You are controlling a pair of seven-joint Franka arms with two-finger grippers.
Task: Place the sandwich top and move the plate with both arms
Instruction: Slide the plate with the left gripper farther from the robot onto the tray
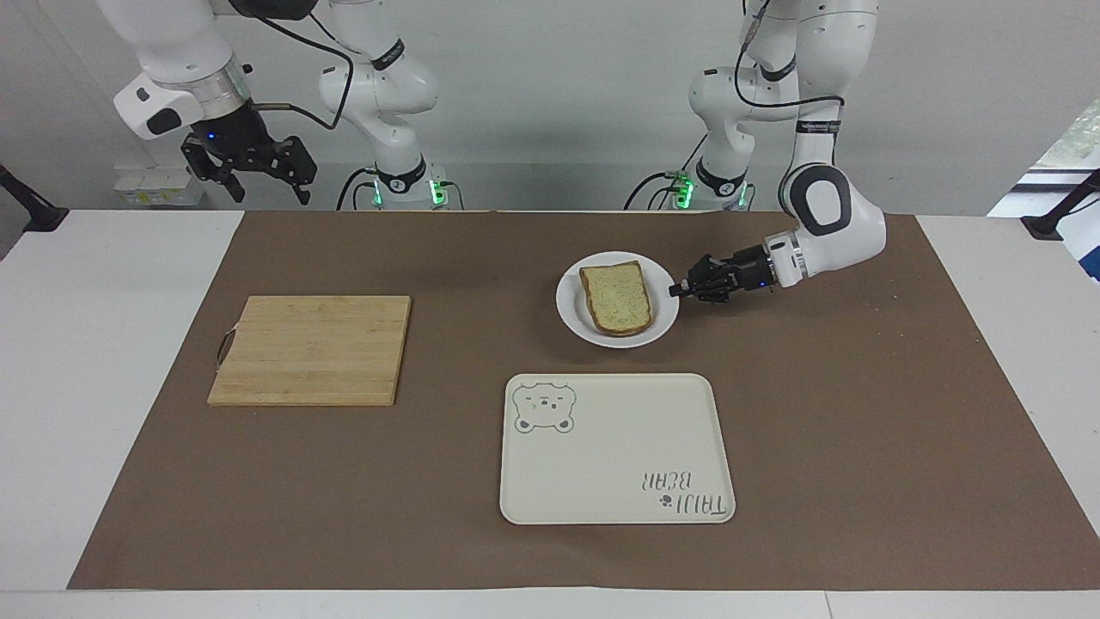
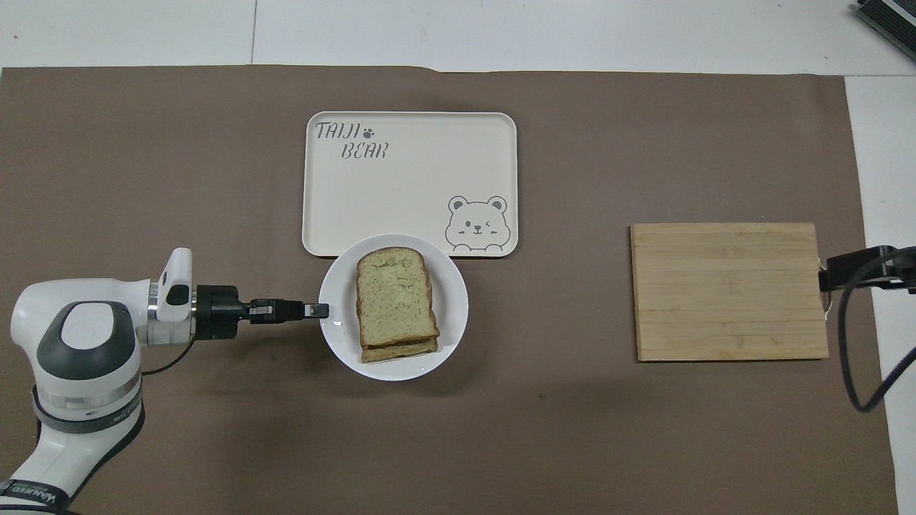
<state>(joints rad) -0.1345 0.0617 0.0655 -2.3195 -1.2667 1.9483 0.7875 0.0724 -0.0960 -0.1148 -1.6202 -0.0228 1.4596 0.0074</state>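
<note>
Gripping one plate point(image 1: 574, 320), left gripper point(image 1: 678, 287) carries two stacked slices point(image 1: 616, 298).

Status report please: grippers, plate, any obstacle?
Left gripper shut on plate rim, plate lifted. Sandwich top on stack. Right gripper open, waiting high. Tray just ahead.
</note>
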